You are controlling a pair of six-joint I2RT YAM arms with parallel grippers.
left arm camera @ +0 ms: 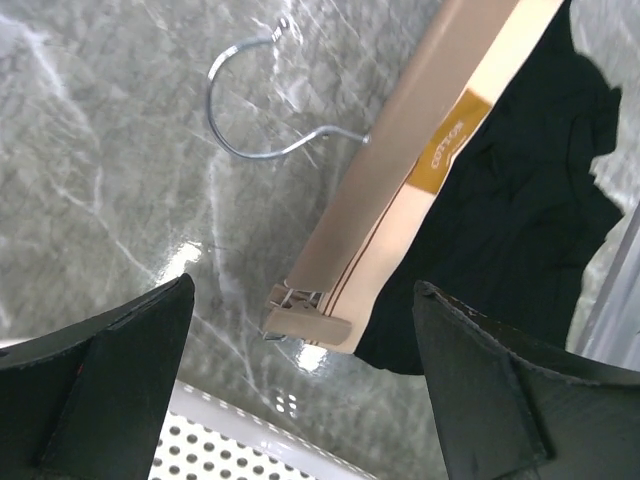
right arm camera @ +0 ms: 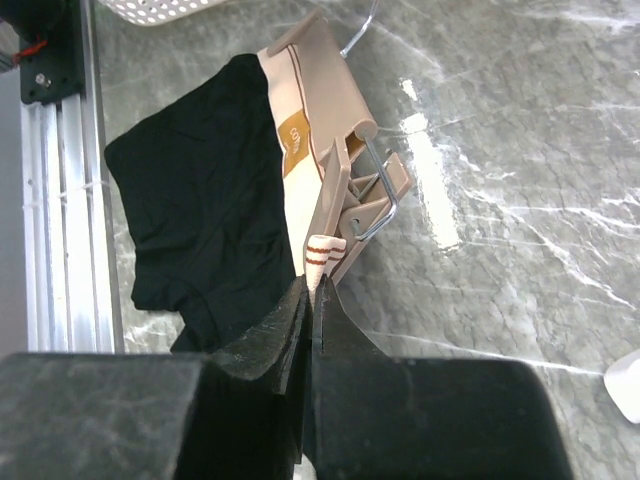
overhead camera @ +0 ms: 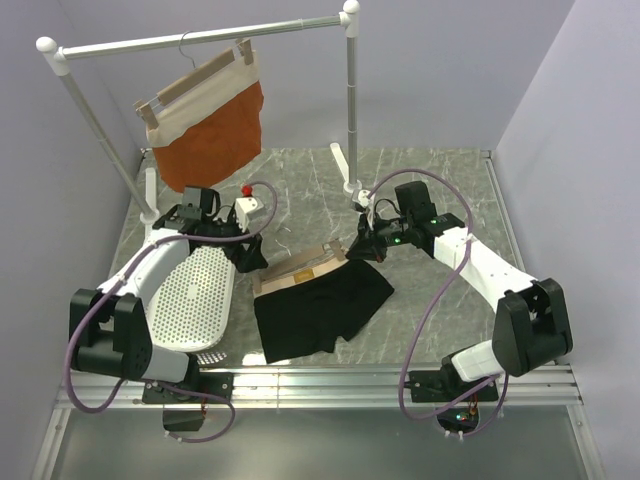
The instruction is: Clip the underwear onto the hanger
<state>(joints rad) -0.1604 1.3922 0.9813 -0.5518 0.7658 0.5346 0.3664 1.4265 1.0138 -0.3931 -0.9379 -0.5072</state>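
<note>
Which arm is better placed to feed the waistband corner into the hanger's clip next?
Right. The right tool is shut on the waistband corner of the black boxer-brief underwear, right beside the pale wooden hanger's clip. The left tool hangs open above the hanger's other end, holding nothing.

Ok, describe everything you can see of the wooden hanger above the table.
The hanger is a pale wooden bar with a thin wire hook at its middle and a wooden clip with a metal spring at each end. It is raised off the grey marbled table, hook pointing away from the black underwear, its bar running along their tan waistband and touching it. The right gripper, jaws shut, seems to pinch a waistband corner beside one clip; nothing grips the hanger itself.
</note>
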